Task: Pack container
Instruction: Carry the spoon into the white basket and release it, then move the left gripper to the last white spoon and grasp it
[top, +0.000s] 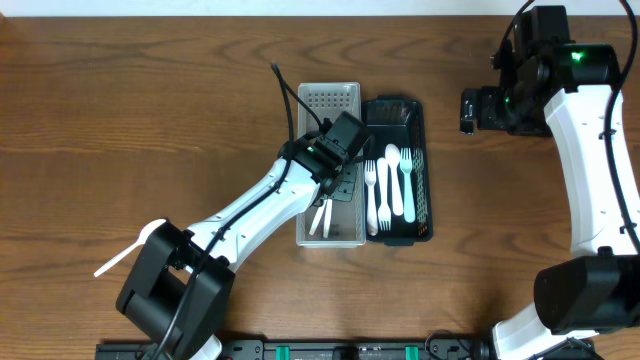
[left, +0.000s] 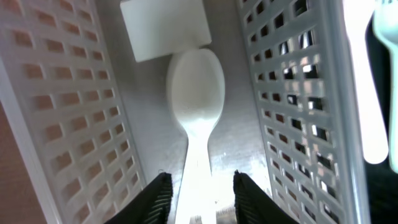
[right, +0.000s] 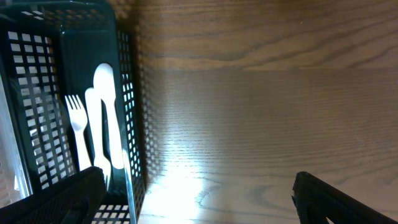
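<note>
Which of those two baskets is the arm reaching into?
The pale grey basket, left of the black basket; the left gripper is down inside it, over a white spoon.

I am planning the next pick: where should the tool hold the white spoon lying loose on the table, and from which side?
Take the spoon at mid-handle, coming straight down from above and closing across its narrow width. It lies flat and diagonal on the table; the bowl sits close to the left arm's elbow, while the handle lies free.
</note>
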